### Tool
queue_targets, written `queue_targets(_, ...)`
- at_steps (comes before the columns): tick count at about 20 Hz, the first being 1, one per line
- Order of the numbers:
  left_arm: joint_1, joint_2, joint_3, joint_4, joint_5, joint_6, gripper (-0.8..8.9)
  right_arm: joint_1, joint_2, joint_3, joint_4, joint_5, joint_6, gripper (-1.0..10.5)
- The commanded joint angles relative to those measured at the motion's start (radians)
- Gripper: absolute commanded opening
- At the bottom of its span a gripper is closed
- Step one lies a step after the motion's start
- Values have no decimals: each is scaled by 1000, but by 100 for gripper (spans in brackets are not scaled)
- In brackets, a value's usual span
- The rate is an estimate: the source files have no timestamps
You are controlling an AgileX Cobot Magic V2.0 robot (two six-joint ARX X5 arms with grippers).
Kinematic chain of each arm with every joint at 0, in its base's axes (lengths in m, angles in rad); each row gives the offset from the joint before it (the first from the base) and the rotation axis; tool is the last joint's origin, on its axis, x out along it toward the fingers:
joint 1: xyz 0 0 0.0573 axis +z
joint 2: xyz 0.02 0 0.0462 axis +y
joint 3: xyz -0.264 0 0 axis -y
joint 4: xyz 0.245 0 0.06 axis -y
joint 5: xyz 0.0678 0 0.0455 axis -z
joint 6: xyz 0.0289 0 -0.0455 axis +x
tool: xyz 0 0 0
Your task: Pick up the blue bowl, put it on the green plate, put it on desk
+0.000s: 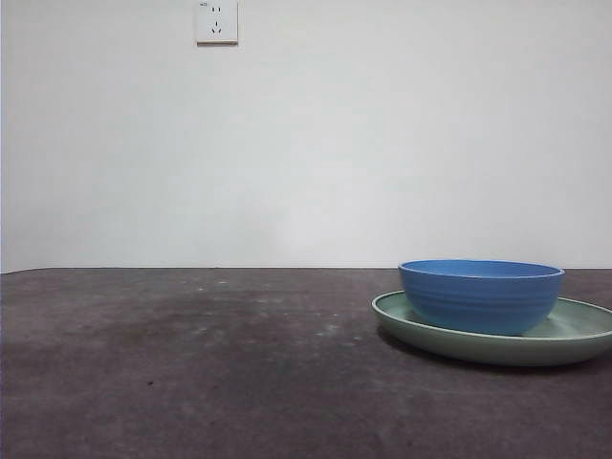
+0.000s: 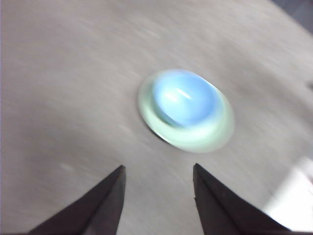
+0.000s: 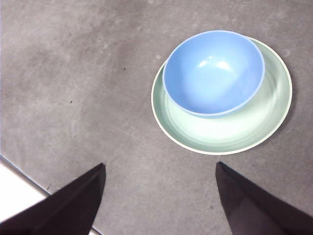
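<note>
The blue bowl [image 1: 481, 295] stands upright inside the green plate [image 1: 581, 337] on the desk [image 1: 191, 363], at the right of the front view. From above, the right wrist view shows the bowl [image 3: 213, 73] off-centre in the plate [image 3: 234, 129]. My right gripper [image 3: 160, 171] hovers open and empty, well above and apart from them. The left wrist view is blurred by motion; the bowl [image 2: 185, 100] and plate [image 2: 205, 137] show beyond my open, empty left gripper [image 2: 159, 171]. Neither gripper appears in the front view.
A white wall with a socket [image 1: 216, 21] stands behind the desk. The desk's edge [image 3: 19, 171] shows near my right gripper, with a bright floor past it.
</note>
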Motion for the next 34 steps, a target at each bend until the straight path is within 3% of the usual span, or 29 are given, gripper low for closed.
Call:
queue_targets(1, -5, -88, -156, 56, 118, 12, 226, 4, 6, 19, 4, -2, 11, 361)
queue_targets(3, -5, -149, -277, 78, 193, 12, 225, 4, 6, 19, 3, -2, 11, 361)
queue_targets(6, -5, -183, -365, 77, 196, 9, 223, 4, 6, 19, 2, -2, 11, 361)
queue_targets(22, -5, -184, -368, 145, 196, 2, 222, 4, 6, 19, 3, -2, 12, 361)
queue_targets(26, -5, -184, -368, 142, 196, 2, 222, 3, 6, 19, 3, 10, 40, 361)
queue_targets(34, -5, -184, -368, 142, 196, 3, 222, -14, 51, 19, 53, 305, 164, 360)
